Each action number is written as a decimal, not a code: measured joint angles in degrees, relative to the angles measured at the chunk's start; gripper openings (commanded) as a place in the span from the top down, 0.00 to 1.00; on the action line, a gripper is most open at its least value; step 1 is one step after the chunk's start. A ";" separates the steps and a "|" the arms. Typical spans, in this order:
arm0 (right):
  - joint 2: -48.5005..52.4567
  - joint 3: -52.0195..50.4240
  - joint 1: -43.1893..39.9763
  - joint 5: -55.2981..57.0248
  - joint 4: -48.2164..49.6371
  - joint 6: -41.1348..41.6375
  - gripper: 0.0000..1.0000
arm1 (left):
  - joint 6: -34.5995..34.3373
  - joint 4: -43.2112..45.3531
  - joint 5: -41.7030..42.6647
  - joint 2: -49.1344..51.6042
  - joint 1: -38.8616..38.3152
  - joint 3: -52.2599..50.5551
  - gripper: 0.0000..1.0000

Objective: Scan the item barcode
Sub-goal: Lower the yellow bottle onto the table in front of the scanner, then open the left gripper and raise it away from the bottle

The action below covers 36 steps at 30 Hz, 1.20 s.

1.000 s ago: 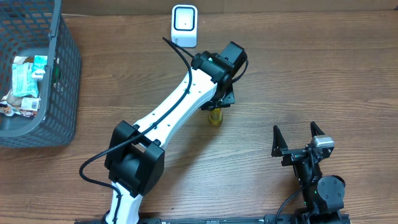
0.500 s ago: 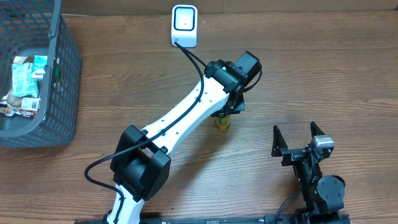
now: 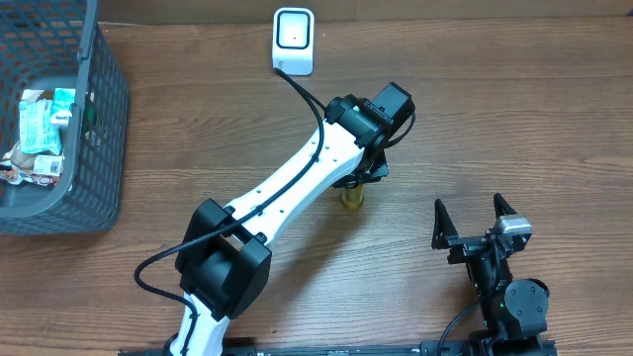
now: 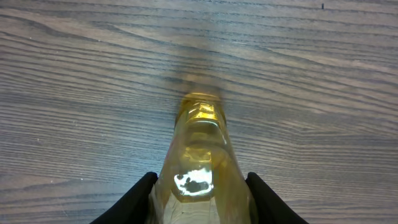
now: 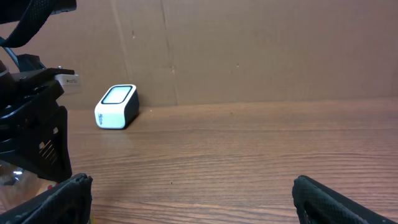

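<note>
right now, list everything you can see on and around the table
scanner: one, white with a black base, far edge of the table, middle
bottle: one, clear yellow, mid-table, between the left gripper's fingers
basket: one, grey mesh, left end of the table
packets: several, mostly white and green, inside the basket; exact count unclear
table: one, brown wood grain, under everything
left arm: one, white and black, reaching from the near edge to mid-table
left gripper: one, black, shut on the bottle
right gripper: one, black, open and holding nothing, near right corner
</note>
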 measured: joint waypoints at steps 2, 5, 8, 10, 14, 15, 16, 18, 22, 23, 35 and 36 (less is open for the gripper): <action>0.00 0.00 0.00 -0.02 0.00 0.00 0.00 | 0.00 0.00 -0.15 0.00 -0.28 0.00 0.63; 0.00 0.00 0.00 -0.04 -0.02 0.02 0.00 | 0.02 -0.13 -0.37 0.00 -0.70 0.00 0.63; 0.00 0.00 0.00 -0.02 0.00 0.00 0.00 | 0.02 -0.44 -0.74 0.00 -1.07 0.00 0.62; 0.00 0.00 0.00 0.00 0.00 -0.02 0.00 | 0.02 -0.66 -0.94 0.00 -1.29 -0.07 0.62; 0.00 0.00 0.00 0.00 0.02 -0.02 0.00 | 0.02 -0.63 -0.98 0.00 -1.31 -0.85 0.57; 0.00 0.00 0.00 0.00 -0.02 0.00 0.00 | 0.02 -0.63 -1.01 0.00 -1.31 -1.09 0.54; 0.00 0.00 0.00 0.00 -0.02 0.00 0.00 | 0.09 -0.68 -1.07 0.02 -1.31 -1.25 0.51; 0.00 0.00 0.00 -0.02 0.00 0.00 0.00 | 0.20 -0.63 -1.16 0.00 -1.31 -1.55 0.48; 0.00 0.00 0.00 -0.02 0.02 0.00 0.00 | 0.57 -0.61 -1.29 0.00 -1.31 -1.55 0.28; 0.00 0.00 0.00 -0.02 0.00 0.00 0.00 | 0.48 -0.61 -1.36 0.00 -1.31 -1.55 0.22; 0.00 0.00 0.00 -0.02 0.00 0.00 0.00 | 6.38 -0.63 -1.64 0.00 -1.18 -1.18 0.00; 0.00 0.00 0.00 -0.02 0.00 0.02 0.00 | 7.65 -0.72 -1.90 0.00 -1.11 -0.74 0.00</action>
